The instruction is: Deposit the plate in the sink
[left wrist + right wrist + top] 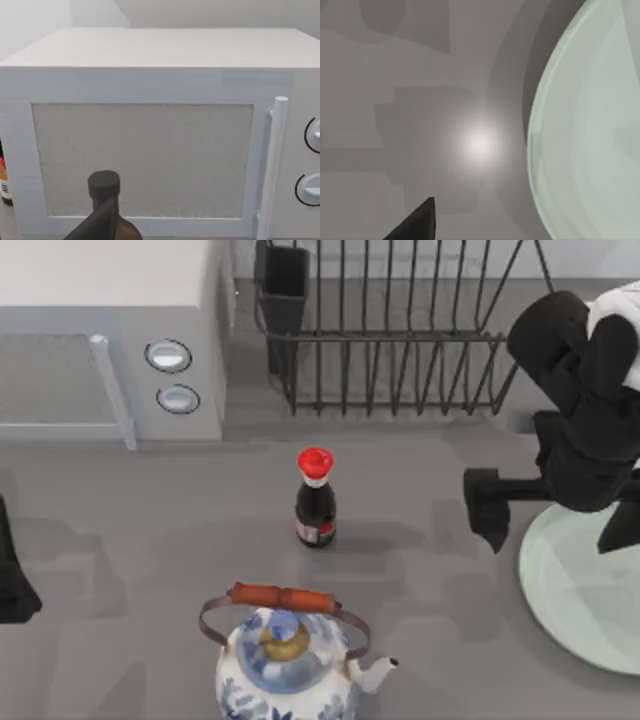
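The pale mint-green plate (580,590) lies flat on the grey table at the right edge, partly cut off by the picture. My right gripper (555,518) hangs open above the plate's upper-left rim. One finger (490,510) is out past the rim over the table and the other is over the plate. The right wrist view looks down on the plate (590,130) beside bare table, with one dark fingertip (417,225) low in the picture. The sink is out of view. My left arm (12,580) stays parked at the table's left edge.
A white microwave (110,360) stands at the back left and also appears in the left wrist view (150,150). A black wire dish rack (400,330) is at the back. A red-capped sauce bottle (316,498) stands mid-table, with a blue-and-white kettle (285,660) in front of it.
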Robot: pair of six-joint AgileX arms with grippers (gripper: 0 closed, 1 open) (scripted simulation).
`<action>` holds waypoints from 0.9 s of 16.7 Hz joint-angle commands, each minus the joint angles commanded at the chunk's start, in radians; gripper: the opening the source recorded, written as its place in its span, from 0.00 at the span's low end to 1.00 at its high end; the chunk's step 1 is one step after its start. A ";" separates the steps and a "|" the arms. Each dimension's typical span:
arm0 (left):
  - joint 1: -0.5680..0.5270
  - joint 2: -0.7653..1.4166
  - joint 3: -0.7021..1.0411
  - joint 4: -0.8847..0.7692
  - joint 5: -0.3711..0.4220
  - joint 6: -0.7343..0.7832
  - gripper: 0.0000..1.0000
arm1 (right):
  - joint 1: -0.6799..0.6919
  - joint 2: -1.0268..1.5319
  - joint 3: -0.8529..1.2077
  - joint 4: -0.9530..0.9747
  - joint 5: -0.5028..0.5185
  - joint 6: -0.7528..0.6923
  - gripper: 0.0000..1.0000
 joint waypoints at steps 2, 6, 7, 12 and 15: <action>0.000 0.000 0.000 0.000 0.000 0.000 1.00 | 0.001 0.032 -0.041 0.075 0.000 0.001 1.00; 0.000 0.000 0.000 0.000 0.000 0.000 1.00 | 0.005 0.113 -0.142 0.270 0.001 0.004 1.00; 0.000 0.000 0.000 0.000 0.000 0.000 1.00 | 0.006 0.130 -0.163 0.306 0.001 0.005 1.00; 0.000 0.000 0.000 0.000 0.000 0.000 1.00 | 0.007 0.155 -0.192 0.349 0.001 0.006 1.00; 0.000 0.000 0.000 0.000 0.000 0.000 1.00 | 0.007 0.155 -0.192 0.349 0.001 0.006 0.85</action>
